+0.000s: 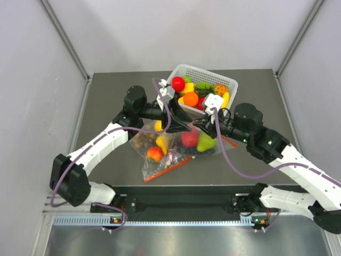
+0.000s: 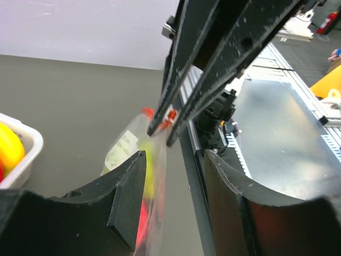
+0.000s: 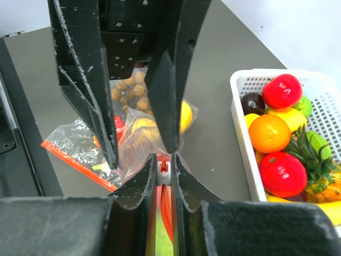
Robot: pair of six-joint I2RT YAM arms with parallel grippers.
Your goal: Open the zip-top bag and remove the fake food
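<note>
Top external view has the zip-top bag (image 1: 205,145) at 6 o'clock from the basket (image 1: 232,81), right gripper (image 1: 197,124) pinching its zip strip (image 3: 166,202), left gripper (image 1: 186,128) spread; it's light, crinkly, slippery, so I'd grab the opposite lip.

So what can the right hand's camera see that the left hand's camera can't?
Only the right wrist camera shows the orange, a red apple and the brown nuts. Only the left wrist camera shows the shiny metal shelf and a white label on the clear bag. Both show the right gripper pinching that bag's orange strip, the grey table and the white basket.
</note>
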